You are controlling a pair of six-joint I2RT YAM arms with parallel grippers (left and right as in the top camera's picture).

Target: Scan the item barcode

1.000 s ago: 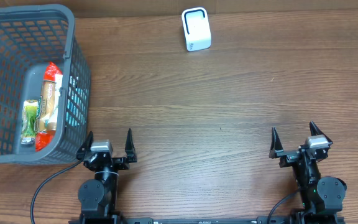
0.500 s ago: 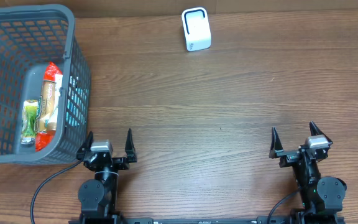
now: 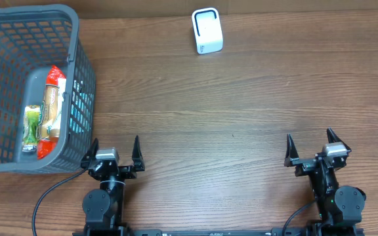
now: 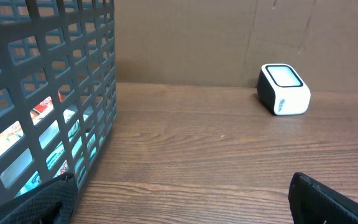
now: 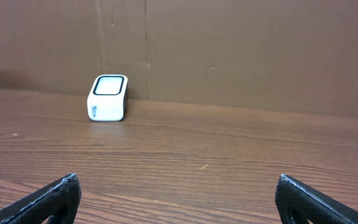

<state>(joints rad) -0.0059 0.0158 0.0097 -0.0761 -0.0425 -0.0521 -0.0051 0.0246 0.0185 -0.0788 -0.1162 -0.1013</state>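
Observation:
Packaged snack items (image 3: 48, 113) in red, green and tan wrappers lie inside a grey plastic basket (image 3: 77, 46) at the table's left; through its mesh they show in the left wrist view (image 4: 42, 109). A small white barcode scanner (image 3: 207, 31) with a dark-framed window stands at the far edge, also seen by the left wrist (image 4: 283, 90) and right wrist (image 5: 108, 98). My left gripper (image 3: 115, 150) sits open at the near edge, just right of the basket's near corner, with nothing between its fingers. At the near right my right gripper (image 3: 311, 143) is likewise open and holds nothing.
A brown cardboard wall (image 5: 229, 50) backs the wooden table (image 3: 241, 105) behind the scanner. The basket wall (image 4: 48, 93) rises close on the left gripper's left side. A black cable (image 3: 44, 196) trails from the left gripper.

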